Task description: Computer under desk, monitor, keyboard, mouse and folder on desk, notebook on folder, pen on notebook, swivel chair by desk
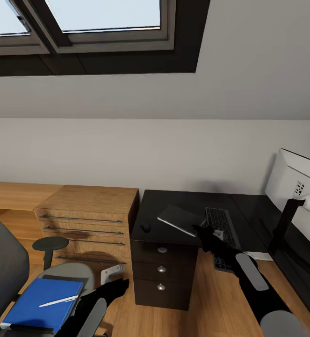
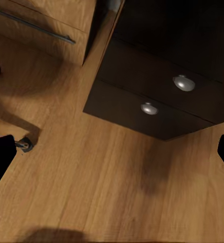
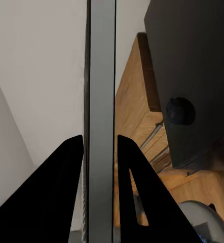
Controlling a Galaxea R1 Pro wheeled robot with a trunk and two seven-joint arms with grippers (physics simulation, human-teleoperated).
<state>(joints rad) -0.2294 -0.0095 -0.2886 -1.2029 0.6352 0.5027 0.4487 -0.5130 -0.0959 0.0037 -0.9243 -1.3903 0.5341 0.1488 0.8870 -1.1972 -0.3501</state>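
The right gripper (image 1: 202, 230) clamps the notebook (image 1: 180, 219) tilted above the table (image 1: 173, 201) — left of the keyboard (image 1: 222, 229). The left gripper (image 2: 112, 152) hangs released near the folder (image 1: 42, 304) and pen (image 1: 58, 301) on the swivel chair (image 1: 3, 267).

The right arm is reaching forward, its black forearm stretching toward the middle of the view, and the right gripper (image 1: 200, 229) is pinching a thin grey notebook (image 1: 181, 220) between its two fingers (image 3: 66, 177). The left arm is hanging low at the near left, and the left gripper (image 1: 119, 283) is pointing downward with its fingers spread wide.
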